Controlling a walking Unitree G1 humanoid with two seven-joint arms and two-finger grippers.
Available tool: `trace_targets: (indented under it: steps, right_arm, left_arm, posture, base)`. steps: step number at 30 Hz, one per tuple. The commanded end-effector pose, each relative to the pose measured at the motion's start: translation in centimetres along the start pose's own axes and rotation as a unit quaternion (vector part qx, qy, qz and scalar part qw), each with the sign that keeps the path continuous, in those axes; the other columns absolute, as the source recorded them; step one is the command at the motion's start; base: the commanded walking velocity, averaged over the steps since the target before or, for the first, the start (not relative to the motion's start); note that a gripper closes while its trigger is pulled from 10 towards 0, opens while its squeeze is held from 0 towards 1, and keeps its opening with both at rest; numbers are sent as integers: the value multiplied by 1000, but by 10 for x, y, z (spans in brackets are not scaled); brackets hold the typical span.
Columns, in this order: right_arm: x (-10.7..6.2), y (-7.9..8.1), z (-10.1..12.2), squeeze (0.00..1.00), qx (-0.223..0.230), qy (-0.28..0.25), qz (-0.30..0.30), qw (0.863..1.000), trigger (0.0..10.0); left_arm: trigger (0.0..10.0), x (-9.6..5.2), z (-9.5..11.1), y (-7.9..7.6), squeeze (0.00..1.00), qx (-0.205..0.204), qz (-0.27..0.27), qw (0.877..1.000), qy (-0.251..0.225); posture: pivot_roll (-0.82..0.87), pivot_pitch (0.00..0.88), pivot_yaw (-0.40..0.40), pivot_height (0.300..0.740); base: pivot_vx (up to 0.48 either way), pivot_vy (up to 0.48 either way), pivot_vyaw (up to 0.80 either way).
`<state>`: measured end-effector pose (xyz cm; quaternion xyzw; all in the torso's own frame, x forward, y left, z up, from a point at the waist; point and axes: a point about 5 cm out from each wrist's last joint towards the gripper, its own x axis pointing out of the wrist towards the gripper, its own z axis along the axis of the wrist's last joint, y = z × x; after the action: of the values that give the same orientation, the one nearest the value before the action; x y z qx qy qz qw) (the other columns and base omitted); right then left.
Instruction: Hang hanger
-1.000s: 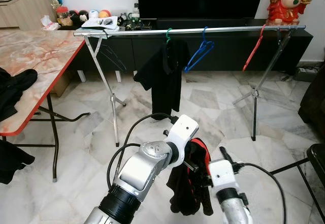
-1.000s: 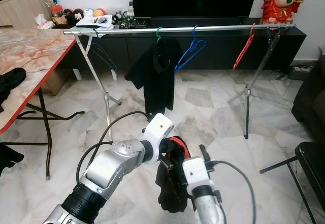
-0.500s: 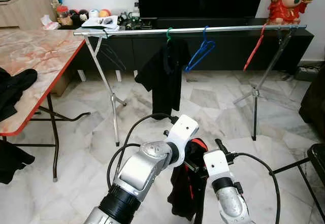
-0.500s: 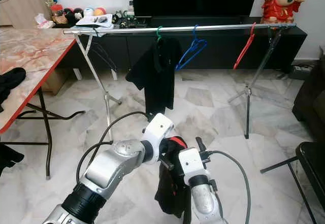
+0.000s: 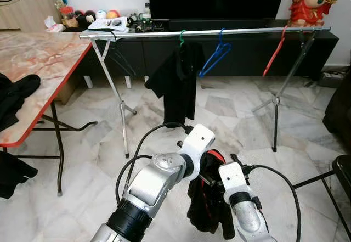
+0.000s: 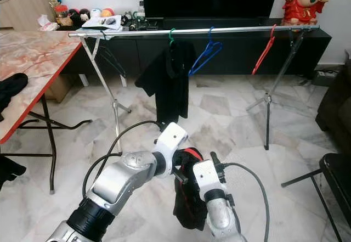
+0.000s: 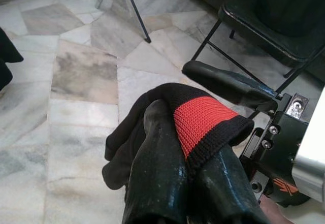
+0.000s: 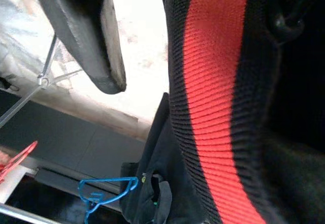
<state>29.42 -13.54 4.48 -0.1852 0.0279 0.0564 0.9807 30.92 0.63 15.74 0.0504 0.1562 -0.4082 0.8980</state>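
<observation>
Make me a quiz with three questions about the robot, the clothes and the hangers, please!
1. Where is the blue hanger?
A. On the metal rail
B. On the marble table
C. On the floor

2. How many hangers on the rail have no clothes on them on the right of the black shirt?
A. None
B. Two
C. Five

3. What is the left gripper doing?
A. Hanging open over the table
B. Pinching the black and red garment
C. Holding the rail

Answers:
1. A, its hook sits over the rail beside the black shirt.
2. B, the blue hanger and the red hanger hang bare.
3. B, the left wrist view shows both fingers closed on the red-striped cloth, low in front of the robot, with the right gripper open beside it.
</observation>
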Motion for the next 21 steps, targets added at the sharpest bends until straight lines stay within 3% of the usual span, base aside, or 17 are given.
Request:
trace_targets:
  steps: [1,21]
  right_arm:
    - [0,-1,1,0,18,-4,-5,1000,0]
    - [0,1,-3,0,28,20,17,999,0]
  left_arm:
    - [10000,-1,3,-1,0,4,-6,1000,-5]
    - [10000,0,2,0,0,15,-4,1000,-4]
  posture:
    - [128,69,53,740]
    - [122,57,48,740]
  base:
    - [0,0,0]
    - [0,0,0]
